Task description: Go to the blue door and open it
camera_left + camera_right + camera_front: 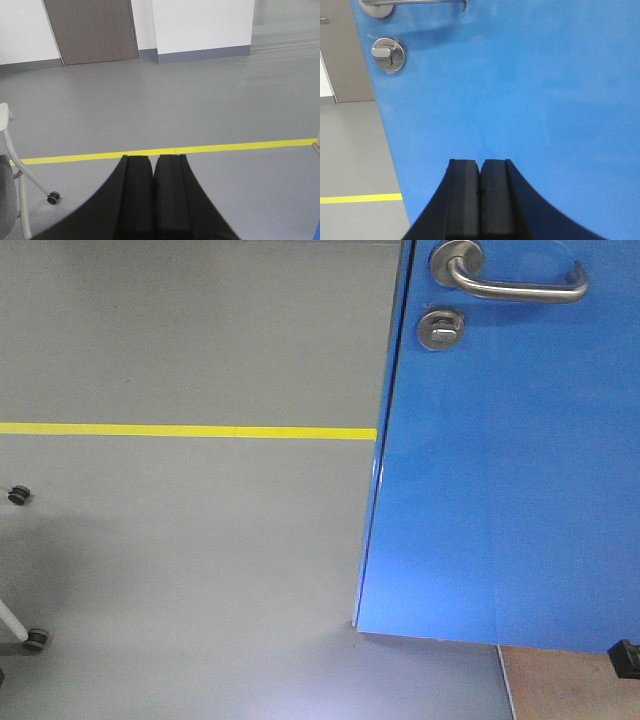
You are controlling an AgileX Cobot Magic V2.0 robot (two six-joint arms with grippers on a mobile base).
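Front-facing view has the blue door (500, 460) filling the right side, close ahead, free edge on its left. Lever handle (515, 282) sits high, so a low reach probably just skids off the glossy panel. Right gripper (480, 197) and left gripper (153, 195) are both clenched, holding nothing.

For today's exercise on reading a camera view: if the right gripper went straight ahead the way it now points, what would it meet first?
Most likely the blue door. The right gripper, fingers pressed together, faces the bare panel, below and to the right of the round lock. How far off the door is cannot be judged.
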